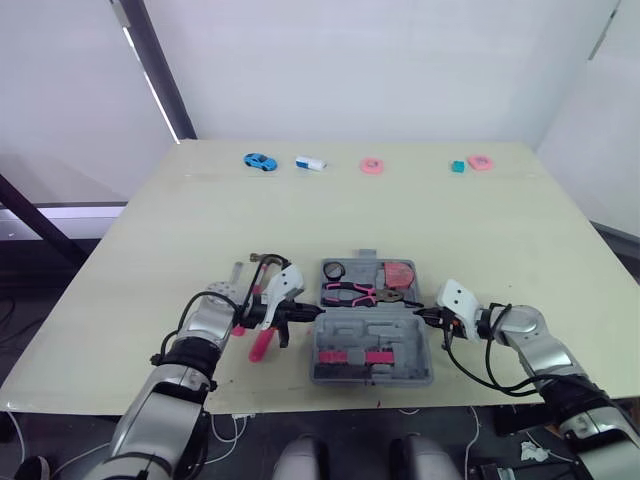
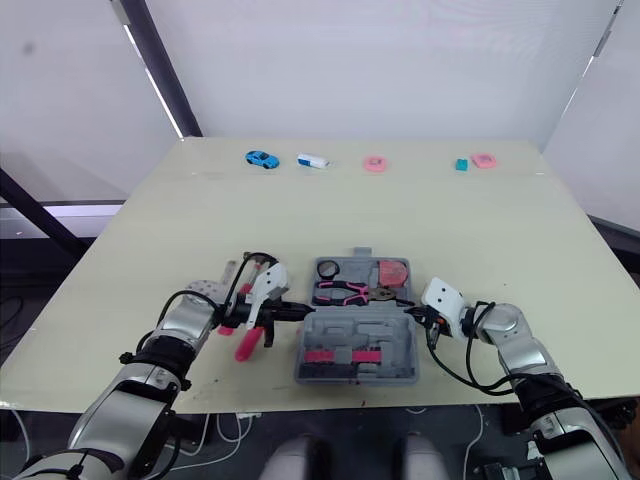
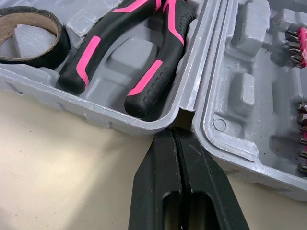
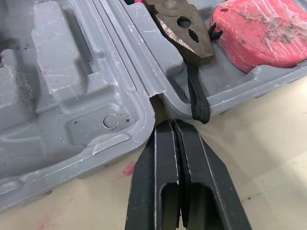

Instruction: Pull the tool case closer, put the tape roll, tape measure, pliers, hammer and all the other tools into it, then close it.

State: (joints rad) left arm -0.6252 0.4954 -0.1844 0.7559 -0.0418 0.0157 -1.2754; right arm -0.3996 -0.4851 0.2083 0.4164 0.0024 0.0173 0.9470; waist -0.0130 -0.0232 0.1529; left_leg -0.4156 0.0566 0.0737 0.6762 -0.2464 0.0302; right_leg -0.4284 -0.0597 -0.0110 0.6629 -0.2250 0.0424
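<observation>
Right now, beige table [image 1: 300, 220] takes up most of head view. Grey tool case [image 1: 418, 352] lies open flat near table's front edge, betw. the 2 arms, hinge running left-right. Far half holds tools, near half is moulded slots.

Left gripper [image 3: 173, 134]: fingers pressed together, nothing betw. them, tips at the notch where the 2 case halves meet on case's left side. Right gripper [image 4: 172, 123]: same, fingers closed on nothing, tips at hinge notch on case's right side. Can't tell if either tip actually touches the plastic.

Pink-handled tool [image 1: 258, 346] lies on table just left of case, partly under left gripper. Can't tell which tool it is.

Inside far half:
- pliers [image 1: 352, 293], black/pink grips, lying across the middle, jaws toward robot's right.
- pink tape measure [image 1: 398, 272] in right-hand compartment, its black strap hanging over case wall near right gripper.
- black tape roll [image 1: 333, 269] in left-hand far corner, flat, just beside plier handles.

Near half: row of pink bits [image 1: 350, 356] seated in their slots.

Far edge of table, well apart from case, in a row left to right: blue toy car [image 1: 259, 161], white/blue small item [image 1: 311, 162], pink ring [image 1: 372, 165], teal block [image 1: 457, 166], pink piece [image 1: 481, 161] just beside it.
</observation>
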